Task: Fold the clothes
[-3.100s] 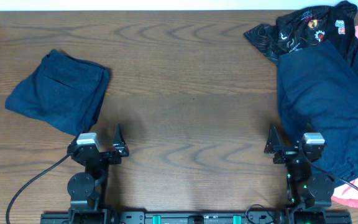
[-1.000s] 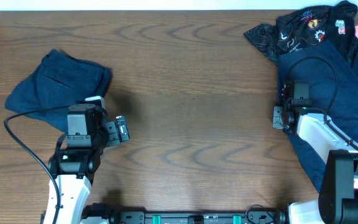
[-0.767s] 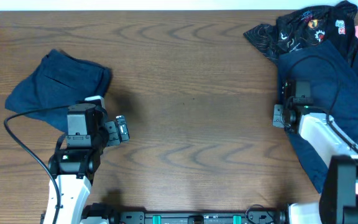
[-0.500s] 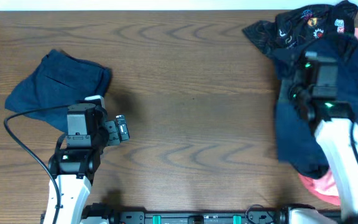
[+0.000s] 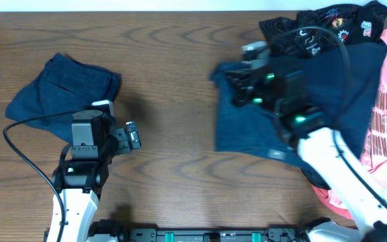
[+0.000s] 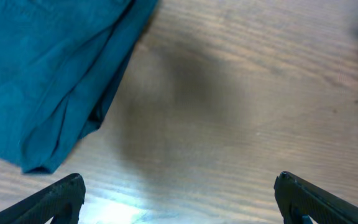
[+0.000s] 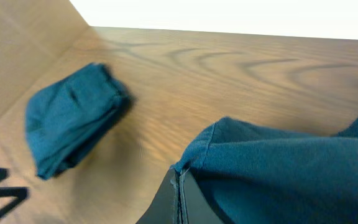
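Your navy garment [image 5: 239, 128] lies spread flat on the right-centre of the table [image 5: 173, 74]. Its far-left corner is lifted off the wood. The right gripper [image 7: 178, 194] is clamped on that corner, with the hem pinched between its fingers. The garment's far end runs over the black jersey [image 5: 314, 30], which is bunched at the top right. The pink shirt [image 5: 385, 107] lies along the right edge, touching the navy cloth and partly beneath it.

The folded shorts [image 5: 62, 97] sit on the left side, well apart from the rest. They are a loose bundle, not square to the table edge.

Your left gripper [image 6: 179, 200] hangs just right of the shorts. Its fingers are spread wide, with nothing between them and only bare wood below. It is not touching the shorts.
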`<act>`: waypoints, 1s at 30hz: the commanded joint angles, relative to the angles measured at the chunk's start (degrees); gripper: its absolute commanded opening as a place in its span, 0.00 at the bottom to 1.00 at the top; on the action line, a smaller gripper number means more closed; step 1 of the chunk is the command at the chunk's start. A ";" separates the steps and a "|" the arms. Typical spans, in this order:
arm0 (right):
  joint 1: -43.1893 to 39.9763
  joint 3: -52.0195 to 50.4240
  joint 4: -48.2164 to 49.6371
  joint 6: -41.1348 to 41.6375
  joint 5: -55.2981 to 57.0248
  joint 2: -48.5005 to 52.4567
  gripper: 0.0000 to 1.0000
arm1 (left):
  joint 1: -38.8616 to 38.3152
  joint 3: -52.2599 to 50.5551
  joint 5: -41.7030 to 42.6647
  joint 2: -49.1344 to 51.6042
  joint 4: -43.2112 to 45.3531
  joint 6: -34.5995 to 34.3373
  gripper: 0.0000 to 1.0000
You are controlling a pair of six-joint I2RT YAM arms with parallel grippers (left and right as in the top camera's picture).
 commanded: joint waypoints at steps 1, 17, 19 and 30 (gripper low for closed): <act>4.15 0.24 2.71 6.19 5.73 3.93 0.04 | -0.20 1.11 1.20 0.04 1.14 -0.55 0.98; -10.05 0.24 -28.55 3.76 28.00 0.92 0.99 | -1.70 -0.28 23.96 6.45 2.10 -15.61 0.98; -13.60 0.24 -33.03 3.76 28.02 0.04 0.99 | -3.78 -0.42 26.03 9.66 2.14 -18.56 0.98; -25.11 0.24 -42.69 3.78 27.96 -1.49 0.99 | -22.12 -0.39 26.67 29.94 13.68 -34.45 0.98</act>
